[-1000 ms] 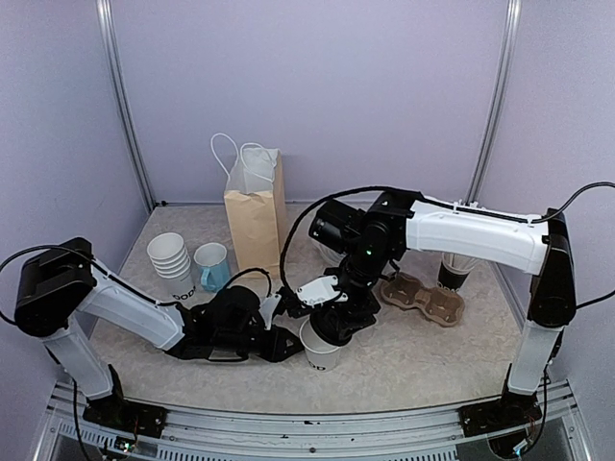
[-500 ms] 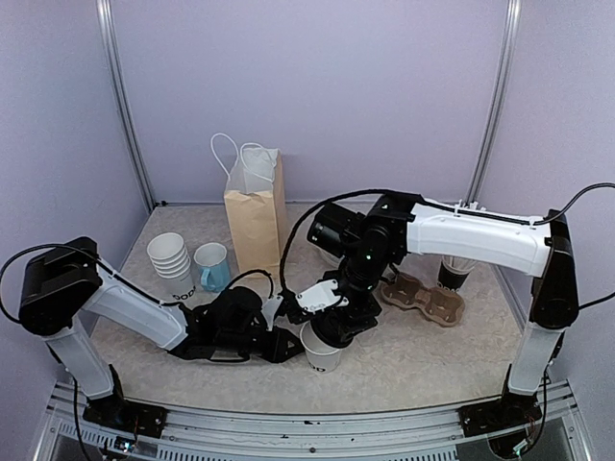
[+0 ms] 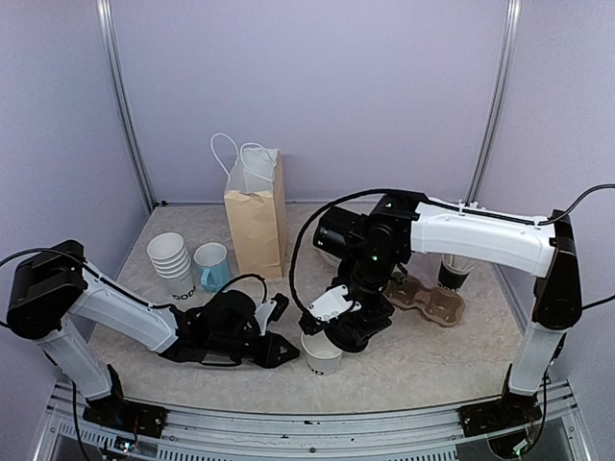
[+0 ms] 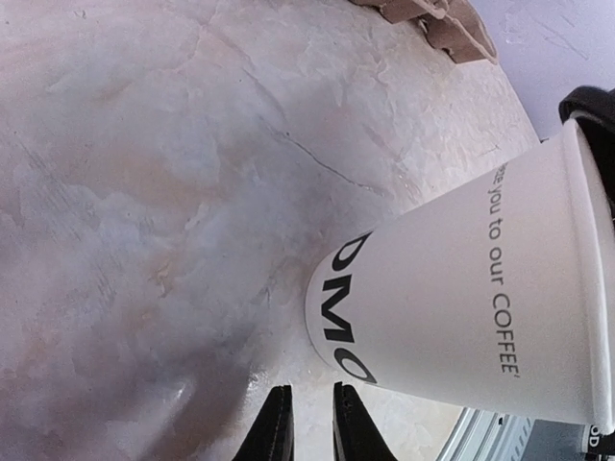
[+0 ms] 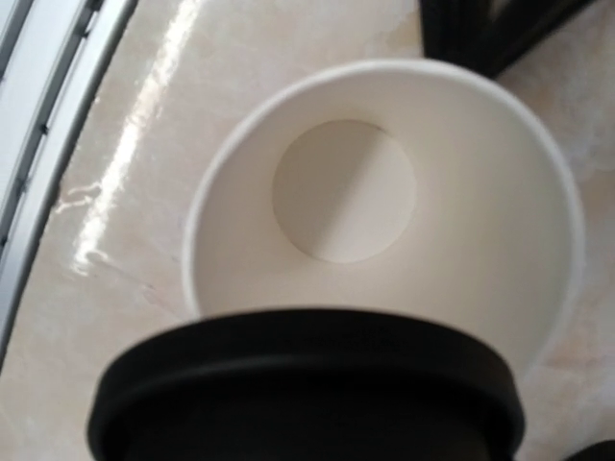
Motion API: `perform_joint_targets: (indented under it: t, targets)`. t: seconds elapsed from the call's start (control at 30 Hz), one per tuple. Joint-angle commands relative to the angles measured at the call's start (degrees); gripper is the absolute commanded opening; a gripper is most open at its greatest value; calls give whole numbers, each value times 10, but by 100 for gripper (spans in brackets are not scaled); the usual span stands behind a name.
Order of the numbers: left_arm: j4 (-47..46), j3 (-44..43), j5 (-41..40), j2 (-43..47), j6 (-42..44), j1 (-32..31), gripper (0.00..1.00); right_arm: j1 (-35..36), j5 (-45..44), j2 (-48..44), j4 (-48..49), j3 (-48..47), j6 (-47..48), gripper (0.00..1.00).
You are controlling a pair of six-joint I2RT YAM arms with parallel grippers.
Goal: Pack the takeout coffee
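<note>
The takeout coffee cup (image 3: 321, 357) stands upright and lidless near the table's front edge; the left wrist view shows its white side with black lettering (image 4: 461, 307). From the right wrist view I look down into the empty cup (image 5: 384, 202). My right gripper (image 3: 350, 329) hovers just over the cup's rim, shut on the round black lid (image 5: 307, 384), which covers the cup's near rim there. My left gripper (image 3: 285, 352) lies low on the table just left of the cup's base. Its jaws (image 4: 311, 389) are a narrow gap apart, empty and apart from the cup.
A brown paper bag (image 3: 256, 217) with white handles stands at the back. Left of it are a stack of white cups (image 3: 171, 259) and a light-blue mug (image 3: 211, 265). A cardboard cup carrier (image 3: 424, 297) lies right of the arm, a dark cup (image 3: 454, 273) behind it.
My right gripper has carried the lid a little right over the cup. The left gripper has eased back left from the cup's base.
</note>
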State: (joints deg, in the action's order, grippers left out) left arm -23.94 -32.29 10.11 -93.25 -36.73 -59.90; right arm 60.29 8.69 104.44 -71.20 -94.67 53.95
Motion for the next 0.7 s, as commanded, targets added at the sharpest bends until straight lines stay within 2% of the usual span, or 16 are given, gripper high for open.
perform_joint_targets:
  t: [0.0, 0.13, 0.67]
  targets:
    - [-10, 7, 8, 6, -8, -7, 16, 14, -11, 29, -54, -66, 18, 68]
    - [-31, 10, 16, -2, -12, -7, 15, 27, -12, 54, -72, -115, 16, 67]
    - [-75, 4, 33, -21, -6, -3, 14, 56, -47, 96, -57, -129, 2, 68]
